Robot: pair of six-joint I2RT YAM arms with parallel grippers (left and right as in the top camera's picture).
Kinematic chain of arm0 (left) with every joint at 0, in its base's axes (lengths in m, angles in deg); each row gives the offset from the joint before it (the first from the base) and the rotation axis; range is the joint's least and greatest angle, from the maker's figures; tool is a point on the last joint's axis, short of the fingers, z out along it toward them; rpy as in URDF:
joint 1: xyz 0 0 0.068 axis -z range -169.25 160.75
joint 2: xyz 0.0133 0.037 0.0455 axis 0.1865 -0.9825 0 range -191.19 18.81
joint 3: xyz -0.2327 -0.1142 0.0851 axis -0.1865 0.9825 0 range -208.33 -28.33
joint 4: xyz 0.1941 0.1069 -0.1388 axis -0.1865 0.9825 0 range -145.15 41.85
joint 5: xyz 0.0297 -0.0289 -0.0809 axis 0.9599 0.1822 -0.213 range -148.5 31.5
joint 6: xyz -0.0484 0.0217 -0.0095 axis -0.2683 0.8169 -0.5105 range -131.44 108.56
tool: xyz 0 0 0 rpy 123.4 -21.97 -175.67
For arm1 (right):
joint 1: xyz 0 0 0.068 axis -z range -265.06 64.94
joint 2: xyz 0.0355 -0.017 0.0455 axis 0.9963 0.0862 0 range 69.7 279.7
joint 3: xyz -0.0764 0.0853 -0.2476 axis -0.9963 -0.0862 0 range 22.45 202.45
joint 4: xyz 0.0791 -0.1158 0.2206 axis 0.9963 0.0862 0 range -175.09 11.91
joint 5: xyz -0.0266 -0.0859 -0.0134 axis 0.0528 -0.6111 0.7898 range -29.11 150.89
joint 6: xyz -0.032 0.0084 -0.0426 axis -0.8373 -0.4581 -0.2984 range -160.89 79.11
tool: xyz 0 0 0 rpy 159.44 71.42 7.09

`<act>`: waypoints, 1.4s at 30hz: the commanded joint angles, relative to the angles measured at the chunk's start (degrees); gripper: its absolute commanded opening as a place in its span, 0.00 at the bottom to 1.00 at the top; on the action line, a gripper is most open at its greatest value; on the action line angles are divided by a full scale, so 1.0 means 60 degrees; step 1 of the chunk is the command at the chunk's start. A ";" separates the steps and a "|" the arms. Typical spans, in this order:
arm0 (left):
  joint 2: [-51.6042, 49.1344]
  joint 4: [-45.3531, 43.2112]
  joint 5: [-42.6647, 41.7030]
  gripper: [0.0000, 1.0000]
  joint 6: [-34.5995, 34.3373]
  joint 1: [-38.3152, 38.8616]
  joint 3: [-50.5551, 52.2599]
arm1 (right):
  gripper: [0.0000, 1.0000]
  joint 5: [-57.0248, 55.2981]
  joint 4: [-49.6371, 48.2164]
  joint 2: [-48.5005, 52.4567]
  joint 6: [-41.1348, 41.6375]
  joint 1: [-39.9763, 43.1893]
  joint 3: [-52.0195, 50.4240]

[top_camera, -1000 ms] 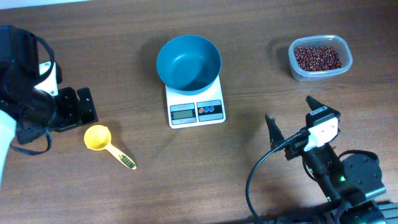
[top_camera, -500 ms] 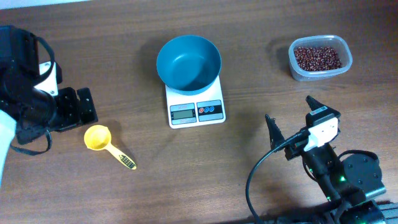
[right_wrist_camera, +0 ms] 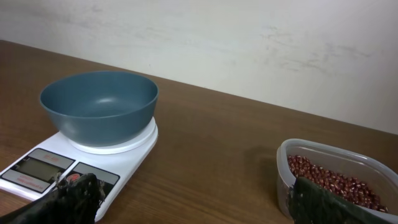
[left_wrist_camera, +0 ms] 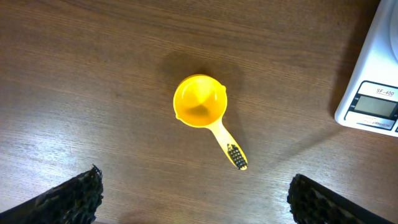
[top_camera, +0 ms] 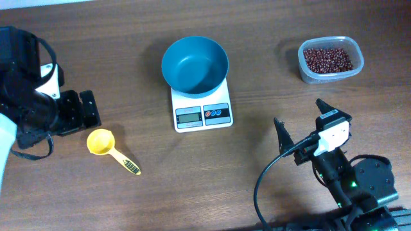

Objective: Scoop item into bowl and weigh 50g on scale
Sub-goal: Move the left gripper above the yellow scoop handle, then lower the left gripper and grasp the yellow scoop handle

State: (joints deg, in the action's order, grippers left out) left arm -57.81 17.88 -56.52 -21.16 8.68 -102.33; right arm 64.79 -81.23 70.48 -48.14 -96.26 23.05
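The teal-blue bowl [top_camera: 194, 63] stands empty on the white scale [top_camera: 202, 114] at the middle back; both also show in the right wrist view, bowl [right_wrist_camera: 99, 106] on scale [right_wrist_camera: 127, 158]. The red-brown beans [top_camera: 327, 59] lie in a clear tub [top_camera: 307, 76] at the back right, also seen by the right wrist as beans [right_wrist_camera: 329, 177]. A yellow scoop [top_camera: 101, 142] lies on the table at the left, cup up. My left gripper [top_camera: 80, 112] is open and empty, just up-left of the scoop [left_wrist_camera: 200, 102]. My right gripper [top_camera: 300, 119] is open and empty at the front right.
The scoop's handle [top_camera: 128, 165] points toward the front right. The scale's corner and display [left_wrist_camera: 373, 99] show at the right edge of the left wrist view. A black cable [top_camera: 266, 176] loops beside the right arm. A pale wall [right_wrist_camera: 249, 37] stands behind the table.
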 commanded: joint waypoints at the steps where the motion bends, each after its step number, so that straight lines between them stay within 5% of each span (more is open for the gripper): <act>1: -0.0051 -0.0018 0.0109 0.99 -0.0015 -0.0058 -0.0058 | 0.99 -0.0015 0.0047 -0.0098 0.0106 -0.0058 -0.0047; 19: -0.0051 -0.0495 -0.3694 0.99 -0.0055 -0.0058 -0.0058 | 0.99 -0.0015 0.0047 -0.0098 0.0106 -0.0058 -0.0047; 23: -0.0051 -0.0197 -0.3614 0.99 -0.0342 -0.0058 -0.0033 | 0.99 -0.0015 0.0047 -0.0098 0.0106 -0.0058 -0.0047; 29: -0.0051 0.0295 -0.1311 0.99 -0.4003 -0.0058 0.0098 | 0.99 -0.0015 0.0047 -0.0098 0.0106 -0.0058 -0.0047; 42: -0.0051 -0.0947 -0.0747 0.99 -0.5391 -0.0058 0.2382 | 0.99 -0.0015 0.0047 -0.0098 0.0106 -0.0058 -0.0047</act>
State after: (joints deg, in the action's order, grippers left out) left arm -58.00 13.90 -62.29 -51.61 8.62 -90.13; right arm 64.79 -81.23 70.48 -48.11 -96.26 23.05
